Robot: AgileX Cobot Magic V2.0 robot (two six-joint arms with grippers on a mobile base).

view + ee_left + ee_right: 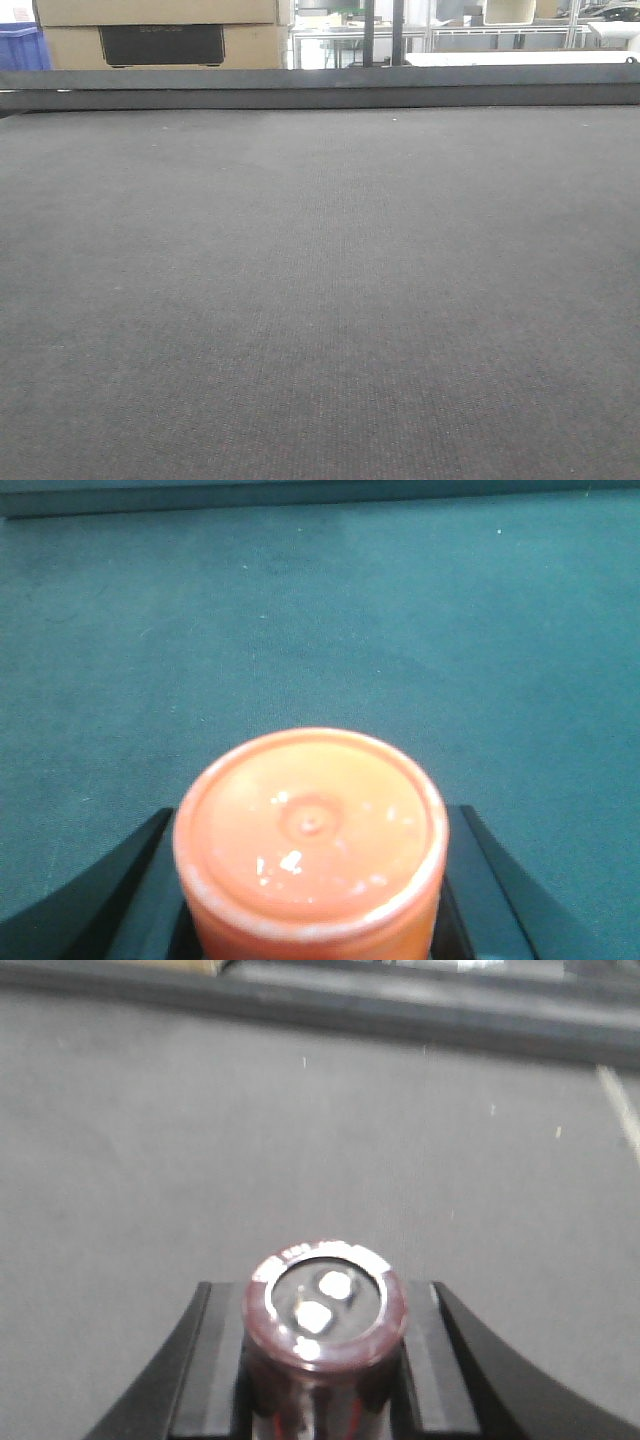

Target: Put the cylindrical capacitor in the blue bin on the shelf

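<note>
The right gripper is closed around the cylindrical capacitor — the left gripper grips an orange cylinder. A blue bin sits far off, its contents hidden.

We find no legible text.
Faint lettering on the dark panel of a cardboard box and pale print on the cylindrical capacitor rim are too blurred to read.
</note>
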